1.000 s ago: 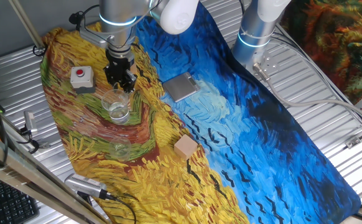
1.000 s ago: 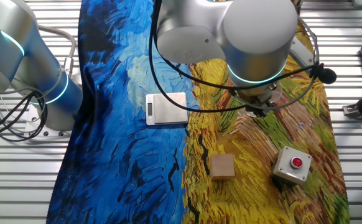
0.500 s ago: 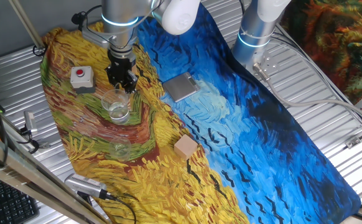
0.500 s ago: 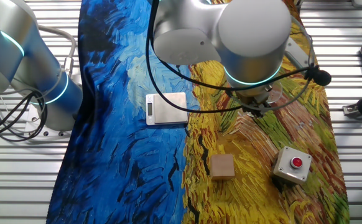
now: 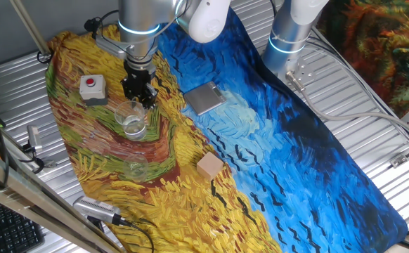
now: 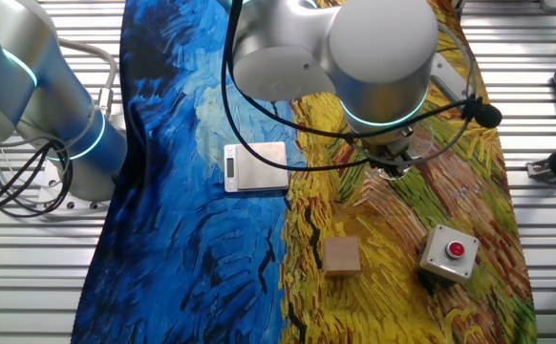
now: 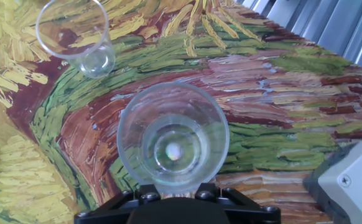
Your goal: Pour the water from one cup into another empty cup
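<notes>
Nothing poured yet, I'd say: the big tumbler stands upright on the yellow cloth with water in its base, the small cup nearby. The gripper hovers beside the tumbler's rim; can't tell how open it is

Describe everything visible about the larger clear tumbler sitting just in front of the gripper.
The larger clear see-through tumbler stands upright on the yellow-and-brown painted cloth, with a wide round rim, walls tapering to a thick glinting base, and what looks like a little colourless liquid at the bottom. It looks like glass or clear plastic. The gripper sits at its rim side; contact cannot be judged. The smaller clear cup stands apart from it.
</notes>
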